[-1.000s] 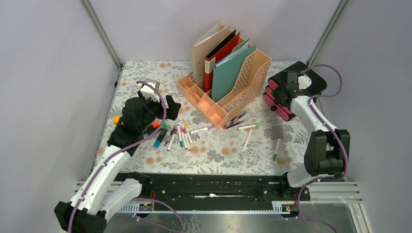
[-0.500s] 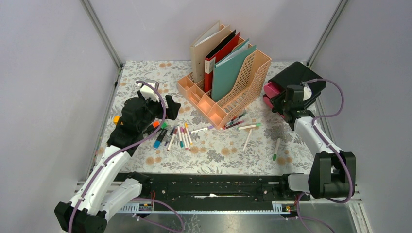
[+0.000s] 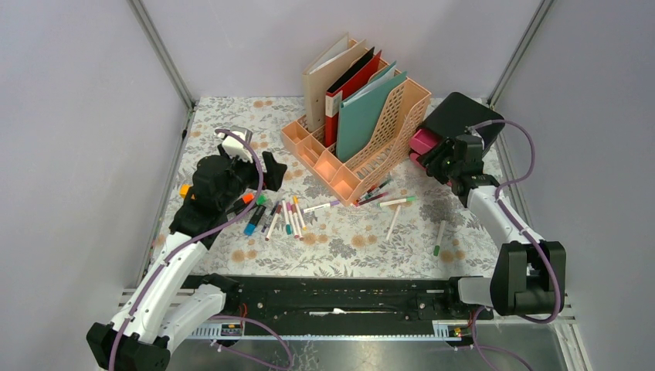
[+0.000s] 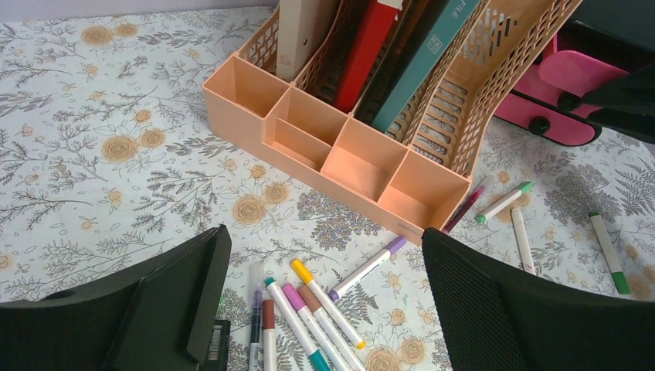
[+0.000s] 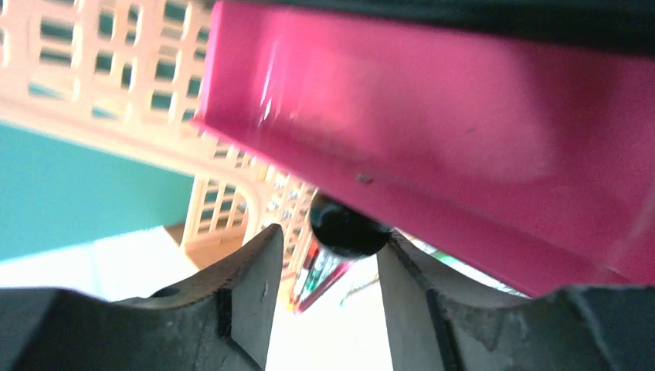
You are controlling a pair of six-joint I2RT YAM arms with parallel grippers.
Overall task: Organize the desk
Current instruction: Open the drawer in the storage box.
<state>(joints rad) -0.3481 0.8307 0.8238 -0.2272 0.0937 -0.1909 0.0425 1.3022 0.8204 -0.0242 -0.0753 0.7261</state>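
Note:
The desk is a floral cloth tabletop strewn with markers. My left gripper hovers wide open and empty over that marker cluster, short of the peach file rack. My right gripper sits at the front of a black drawer unit with pink drawers, beside the rack. In the right wrist view its jaws stand apart under a pink drawer front. A black knob sits at the top of the gap, next to the right finger.
The file rack holds upright folders, and its front compartments look empty. Loose markers lie at the rack's foot and to the right. An orange marker lies at the left edge. Grey walls close in on three sides.
My right arm moved a short way at the front of the drawer unit, and the unit shifted toward the rack. The right jaws have widened. The left arm has not moved.

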